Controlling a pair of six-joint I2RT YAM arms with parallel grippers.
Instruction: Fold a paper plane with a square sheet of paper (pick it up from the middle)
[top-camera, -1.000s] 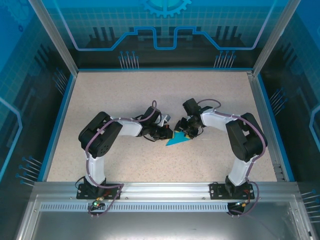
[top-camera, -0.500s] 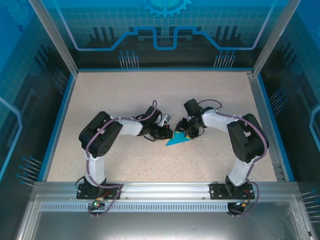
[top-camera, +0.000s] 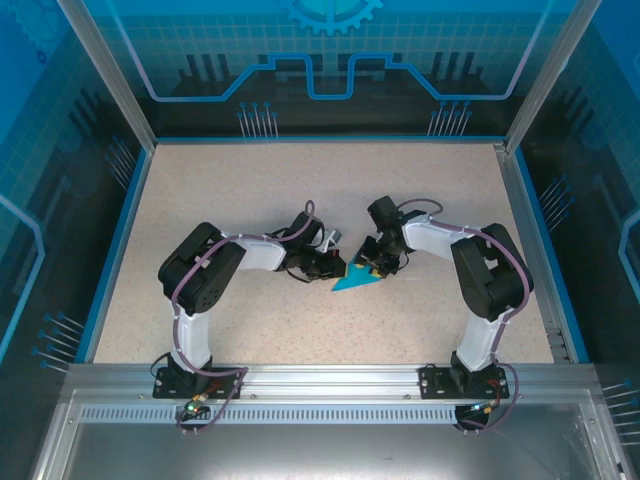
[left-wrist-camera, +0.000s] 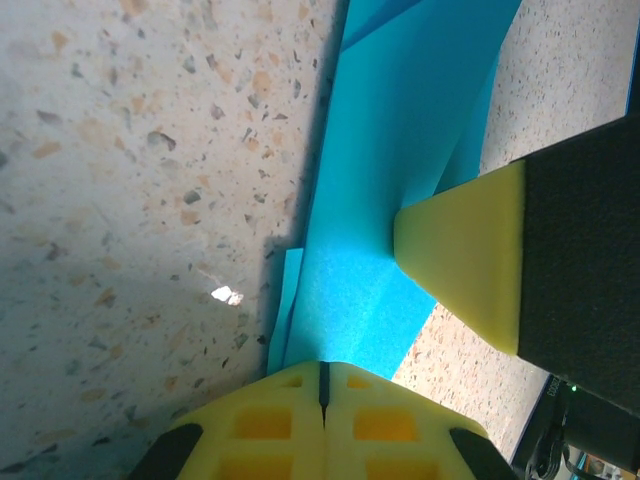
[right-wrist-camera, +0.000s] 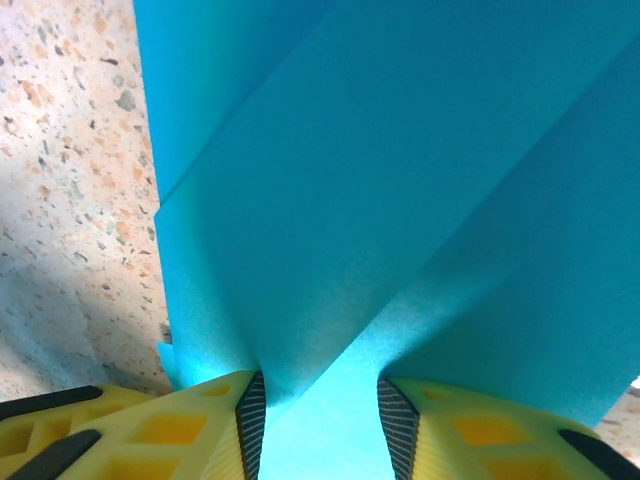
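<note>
The square sheet of paper (top-camera: 356, 281), turquoise and folded into a creased triangle, lies on the table between both grippers. My left gripper (top-camera: 335, 266) is at the paper's left edge. Its yellow fingertips (left-wrist-camera: 300, 385) are shut together and rest against the paper (left-wrist-camera: 400, 150), with no sheet showing in the slit between them. My right gripper (top-camera: 376, 264) is at the paper's upper right side. Its jaws stand apart, and a raised fold of the paper (right-wrist-camera: 400, 180) runs into the gap between its ribbed pads (right-wrist-camera: 250, 415). One right finger (left-wrist-camera: 465, 265) touches the paper.
The speckled beige table (top-camera: 250, 190) is ringed by a blue rim and transparent blue walls (top-camera: 330, 70). An aluminium rail (top-camera: 320, 378) runs along the near edge by the arm bases. Bare tabletop surrounds the paper.
My right gripper's jaws have narrowed around the paper fold and the right arm has shifted slightly. The left gripper and the paper have stayed in place.
</note>
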